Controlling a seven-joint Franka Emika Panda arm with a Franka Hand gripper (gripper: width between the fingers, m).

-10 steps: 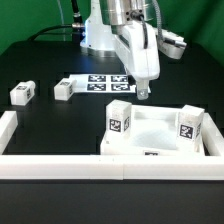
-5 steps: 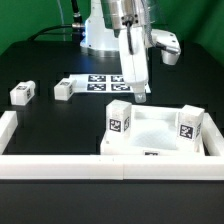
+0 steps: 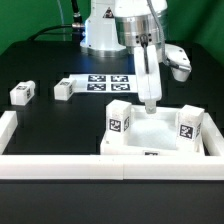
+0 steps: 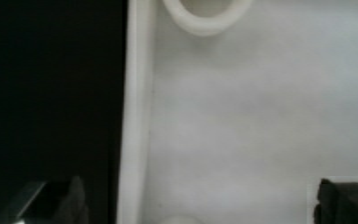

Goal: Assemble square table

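Observation:
The square tabletop (image 3: 158, 133) lies tray-like near the front wall, with two tagged legs standing in its corners, one (image 3: 120, 119) at the exterior view's left and one (image 3: 190, 125) at its right. My gripper (image 3: 150, 105) hangs point-down just over the tabletop's back edge, open and holding nothing. In the wrist view the white tabletop (image 4: 247, 110) fills the right part of the picture, with its rim edge and a round corner socket (image 4: 211, 15). The gripper (image 4: 202, 205) straddles the rim, its dark fingertips (image 4: 60, 200) set wide apart. Two loose legs (image 3: 22, 93) (image 3: 64, 89) lie on the black table.
The marker board (image 3: 105, 82) lies behind the tabletop, near the arm's base (image 3: 100, 35). A long white border wall (image 3: 110, 166) runs along the front, and another (image 3: 8, 126) stands at the exterior view's left.
The gripper has swung toward the exterior view's right and come down from above the marker board to the tabletop's back edge, turning edge-on. It stayed open, and the parts have not moved.

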